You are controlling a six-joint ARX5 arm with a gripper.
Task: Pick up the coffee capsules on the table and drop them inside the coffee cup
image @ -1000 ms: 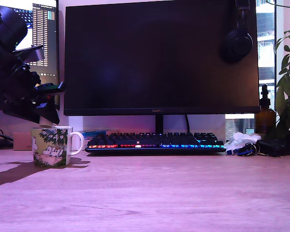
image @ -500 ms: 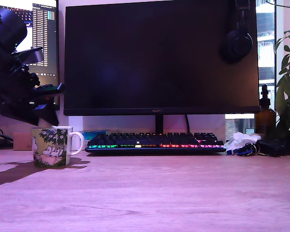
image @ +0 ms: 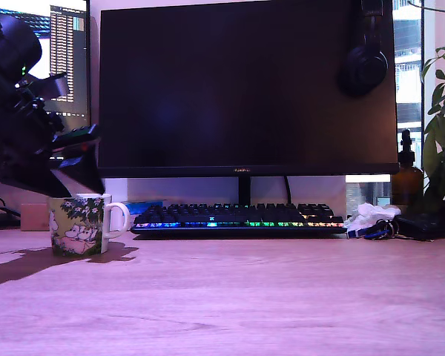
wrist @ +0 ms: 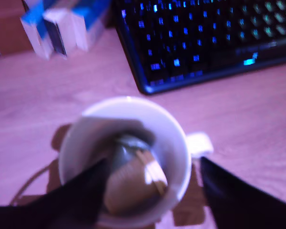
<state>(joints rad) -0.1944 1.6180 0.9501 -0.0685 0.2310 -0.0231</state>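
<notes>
One ceramic mug with a green leafy print, white rim and white handle (image: 79,225) stood on the pale wooden table (image: 267,304), at the exterior view's left. The black gripper (wrist: 150,193) hung directly above its mouth, fingers spread apart and empty. The wrist view showed two capsules inside the mug: one pale grey (wrist: 127,149), one cream-coloured (wrist: 133,183), touching; blur obscured finer detail. One backlit black keyboard (image: 237,218) lay near the mug.

Gripper (image: 80,176) dropped lower over coffee cup (image: 78,225) — keyboard (image: 237,217) backlight colours shifted
</notes>
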